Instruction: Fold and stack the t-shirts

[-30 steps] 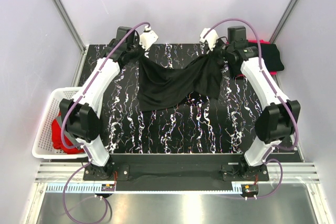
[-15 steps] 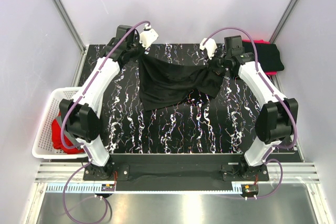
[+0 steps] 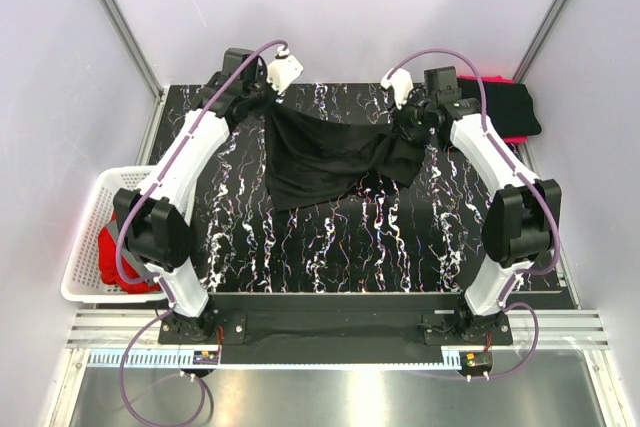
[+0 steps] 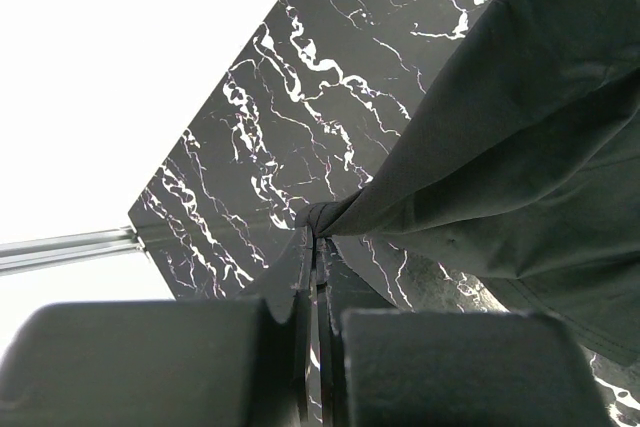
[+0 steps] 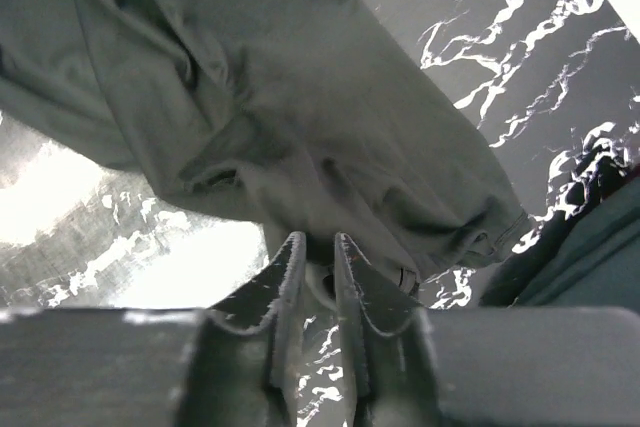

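A black t-shirt [image 3: 325,157] lies stretched across the far half of the marbled table [image 3: 330,247]. My left gripper [image 3: 262,97] is shut on its far left corner, and the left wrist view shows the cloth [image 4: 520,127] pinched at the fingertips of the left gripper [image 4: 318,232] and pulled taut. My right gripper [image 3: 408,127] is low at the shirt's right end. In the right wrist view the jaws of the right gripper [image 5: 318,247] stand narrowly apart, with a fold of the shirt [image 5: 300,97] still lying between the tips.
A white slatted basket [image 3: 85,237] with red cloth [image 3: 120,265] in it sits off the table's left edge. A folded black shirt [image 3: 512,109] on a red one [image 3: 497,80] lies at the back right corner, close to the right arm. White walls enclose the table.
The right arm has dropped towards the table and the shirt's right end has come down with it. The right jaws have parted slightly. The left gripper keeps its hold.
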Robot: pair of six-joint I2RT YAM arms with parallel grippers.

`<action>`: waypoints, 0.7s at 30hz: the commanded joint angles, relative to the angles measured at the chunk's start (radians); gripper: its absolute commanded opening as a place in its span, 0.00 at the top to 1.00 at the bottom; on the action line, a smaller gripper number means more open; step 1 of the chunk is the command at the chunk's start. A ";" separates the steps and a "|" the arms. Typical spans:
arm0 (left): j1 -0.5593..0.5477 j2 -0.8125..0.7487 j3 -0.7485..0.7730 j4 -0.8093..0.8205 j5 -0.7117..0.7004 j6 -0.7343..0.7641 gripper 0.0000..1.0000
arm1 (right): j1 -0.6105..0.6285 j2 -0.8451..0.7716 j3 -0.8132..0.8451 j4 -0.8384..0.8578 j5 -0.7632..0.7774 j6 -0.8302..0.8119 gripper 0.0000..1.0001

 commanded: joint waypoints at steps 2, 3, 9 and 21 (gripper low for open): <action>-0.007 0.000 0.030 0.050 -0.016 0.005 1.00 | 0.006 -0.007 0.072 0.076 0.032 0.072 0.79; -0.007 0.000 0.028 0.050 -0.014 0.003 1.00 | 0.006 -0.006 0.073 0.076 0.023 0.069 0.81; -0.010 -0.001 0.024 0.051 -0.014 0.003 1.00 | 0.006 -0.007 0.072 0.059 -0.040 0.055 1.00; -0.011 -0.004 0.004 0.051 -0.039 0.006 1.00 | 0.006 -0.067 -0.320 -0.098 0.036 -0.343 0.52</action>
